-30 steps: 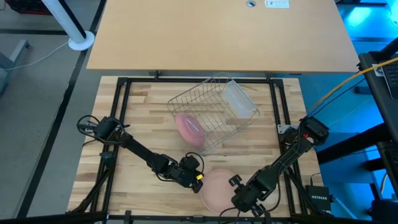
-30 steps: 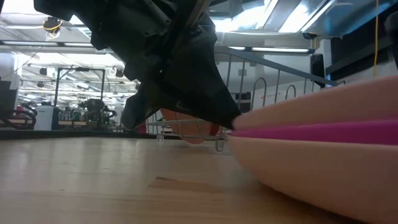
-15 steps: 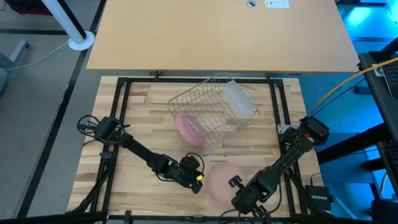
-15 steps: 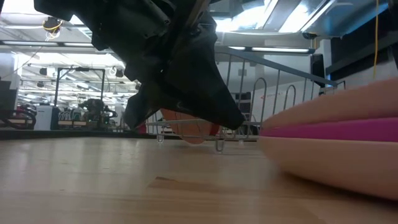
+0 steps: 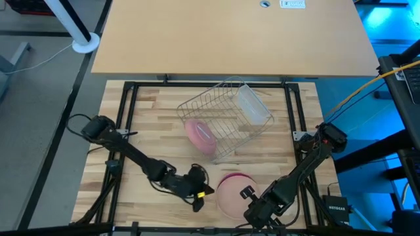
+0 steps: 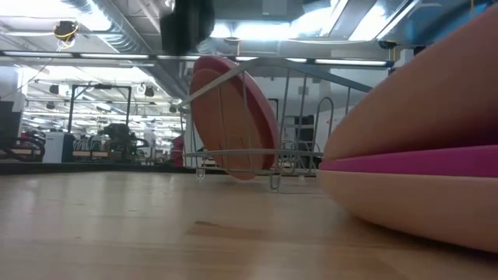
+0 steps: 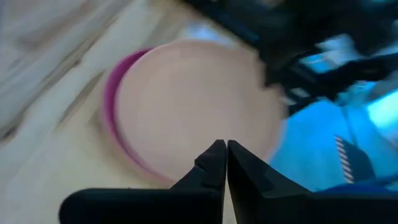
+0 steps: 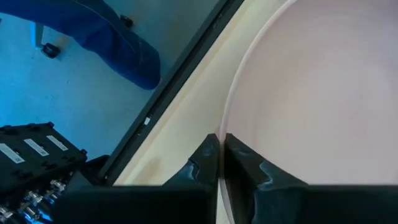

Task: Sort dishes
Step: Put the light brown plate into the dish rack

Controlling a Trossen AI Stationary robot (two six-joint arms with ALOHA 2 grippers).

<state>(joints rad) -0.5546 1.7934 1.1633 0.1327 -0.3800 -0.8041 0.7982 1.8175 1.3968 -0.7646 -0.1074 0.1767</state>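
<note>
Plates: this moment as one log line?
right gripper jaws shut on peach plate, tilted over magenta plate; left gripper jaws shut, empty

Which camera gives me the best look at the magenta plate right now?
The low view: the magenta plate shows as a clear band sandwiched between two peach-coloured plates. The left wrist view shows only a blurred magenta crescent beside the top plate. The high view shows a thin magenta edge. The right wrist view does not show it.

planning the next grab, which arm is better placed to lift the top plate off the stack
Probably the right. The right gripper already sits at the rim of the pale peach plate, which tilts up off the magenta-pink plate below. The left gripper stands beside the stack, jaws shut and touching nothing.
</note>
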